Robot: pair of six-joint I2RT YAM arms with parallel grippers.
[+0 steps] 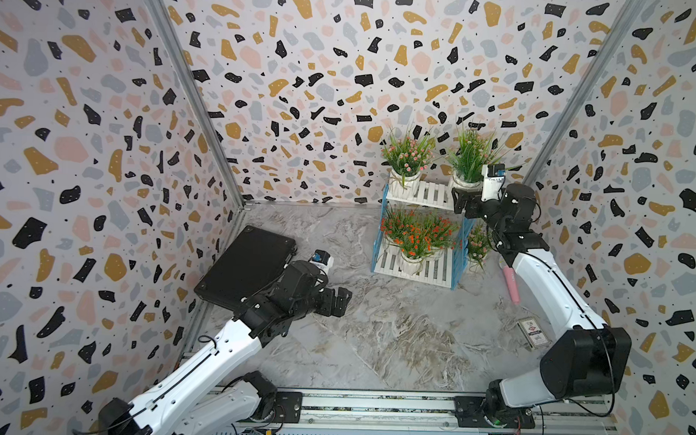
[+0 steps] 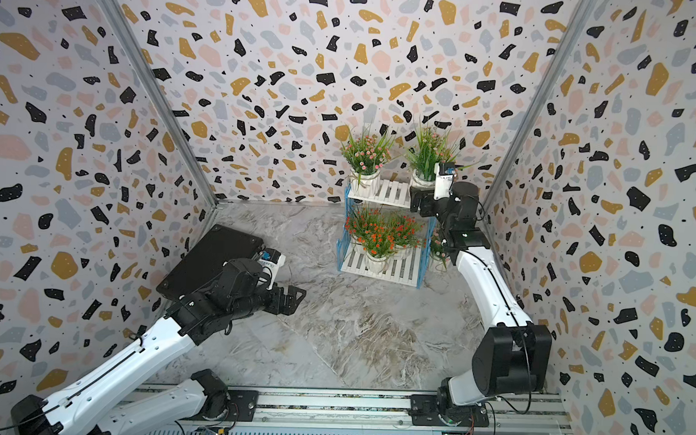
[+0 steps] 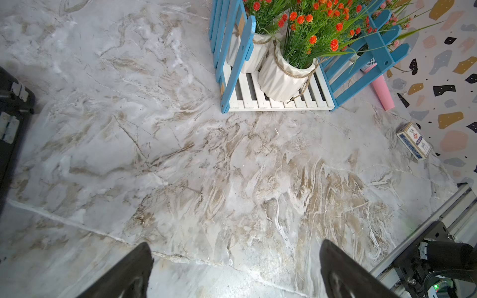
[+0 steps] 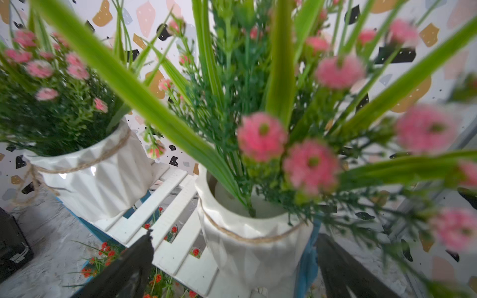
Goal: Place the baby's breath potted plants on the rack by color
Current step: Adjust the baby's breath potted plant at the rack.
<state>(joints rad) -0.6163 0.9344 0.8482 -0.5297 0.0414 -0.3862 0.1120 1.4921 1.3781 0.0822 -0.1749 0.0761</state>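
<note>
- Terrazzo walls [image 1: 304,65] on three sides; marbled counter [image 1: 373,347] underneath.
- Far left, by the wall: black case [image 1: 249,263], lying flat.
- Next to the case: left arm [image 1: 230,342]; left jaws wide open, empty, above bare counter.
- Back, right of centre: rack [image 1: 427,195].
- Lower shelf: orange plants [image 1: 417,239], pots crowded together; exact count unclear.
- Upper shelf: pink plant A [image 1: 406,156] at the left end, pink plant B [image 1: 470,159] at the right end, both upright.
- At B: right arm [image 1: 543,281]; right jaws spread, one on each side of B's pot [image 4: 253,245]; contact unclear.
- Just right of the rack, on the counter: third pink plant [image 1: 479,245], partly behind the right arm.
- Farther right: pink tube [image 1: 511,284], card box [image 1: 533,332].
</note>
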